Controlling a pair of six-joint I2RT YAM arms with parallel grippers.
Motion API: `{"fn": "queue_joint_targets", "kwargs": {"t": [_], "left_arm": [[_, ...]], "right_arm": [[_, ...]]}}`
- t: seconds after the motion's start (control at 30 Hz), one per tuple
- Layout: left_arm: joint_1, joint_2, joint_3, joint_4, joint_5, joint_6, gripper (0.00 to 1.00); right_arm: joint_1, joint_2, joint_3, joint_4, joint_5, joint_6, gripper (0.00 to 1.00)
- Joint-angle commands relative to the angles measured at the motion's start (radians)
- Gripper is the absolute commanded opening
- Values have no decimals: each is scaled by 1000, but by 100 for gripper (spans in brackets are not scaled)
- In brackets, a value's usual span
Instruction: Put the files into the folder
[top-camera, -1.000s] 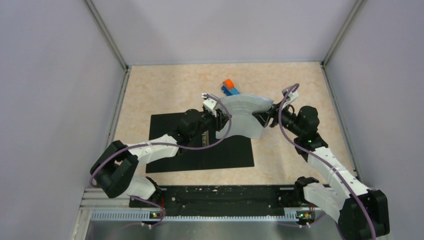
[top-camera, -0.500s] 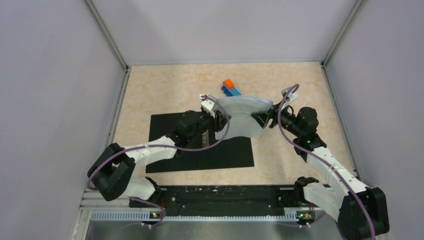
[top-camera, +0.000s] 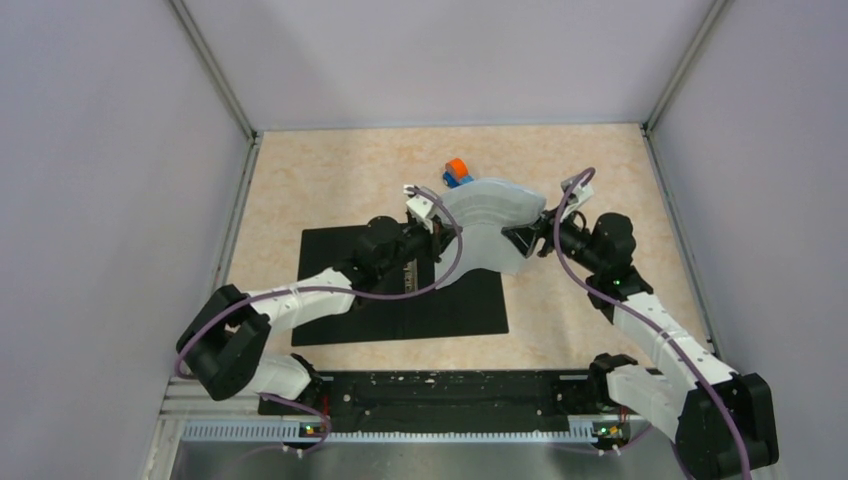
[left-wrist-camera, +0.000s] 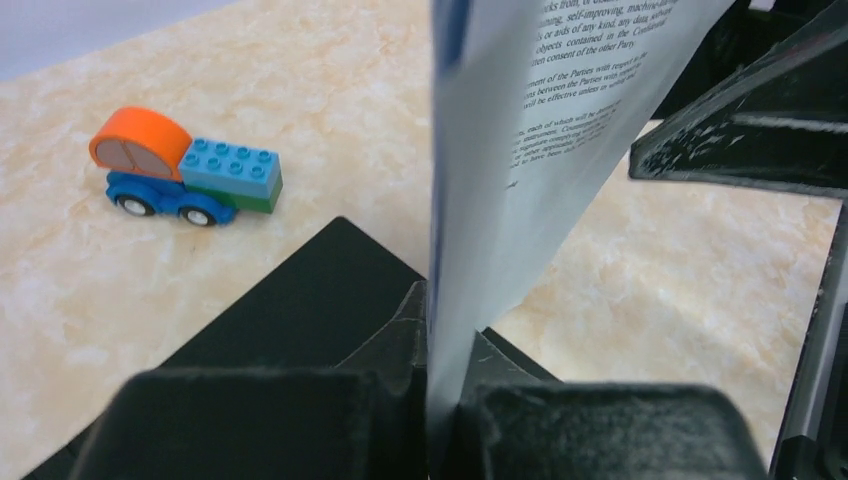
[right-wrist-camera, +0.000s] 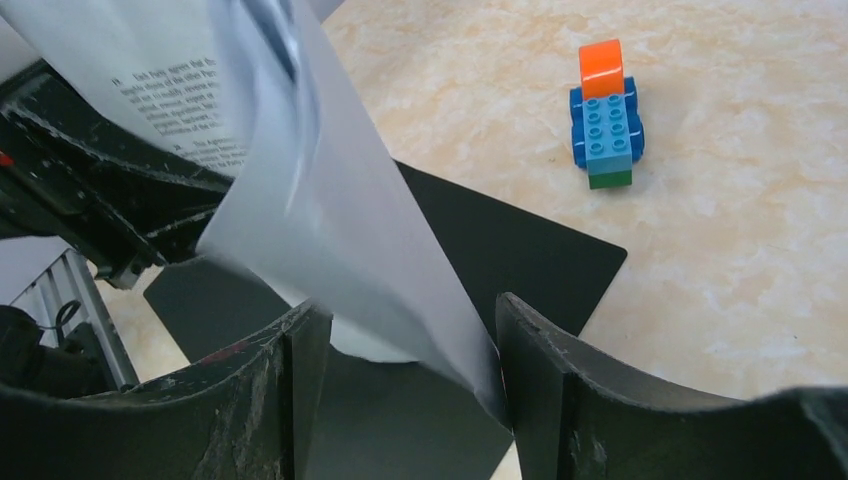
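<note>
Black fingers of left gripper (left-wrist-camera: 443, 395) pinched tight on one edge of the files (left-wrist-camera: 520, 170), a thin stack of white printed paper sheets. Right gripper (right-wrist-camera: 400, 330) jaws apart, opposite edge of sheets runs loosely between them, no clamp. Sheets bowed up in the air between both grippers, over far right corner of the folder (top-camera: 400, 305): flat, rectangular, open, black inside up on beige marbled table (top-camera: 320, 180). Small blue-and-orange plastic toy truck (top-camera: 457, 172) just behind. Step: positioning files over folder. Next, likely: right grips or backs off, sheets lowered flat onto black panel.
</note>
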Motion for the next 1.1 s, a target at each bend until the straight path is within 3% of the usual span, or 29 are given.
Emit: {"fn": "queue_joint_targets", "kwargs": {"t": [0.0, 0.2, 0.4, 0.73, 0.83, 1.0, 1.07], "left_arm": [[-3, -37, 122, -38, 76, 39, 0], [-1, -212, 284, -377, 150, 152, 0], [-1, -324, 459, -651, 237, 226, 0], [1, -319, 652, -834, 309, 224, 0], [6, -303, 669, -829, 325, 197, 0], [14, -272, 702, -837, 356, 157, 0], [15, -275, 686, -821, 362, 144, 0]], "right_arm": [[11, -7, 89, -19, -31, -41, 61], [11, -60, 220, -106, -80, -65, 71], [11, -62, 399, -114, -230, -47, 73], [11, -84, 505, -38, -384, 63, 70], [11, -93, 506, -45, -395, 75, 60], [11, -108, 508, -91, -382, 70, 31], [11, -108, 517, -130, -357, 51, 15]]}}
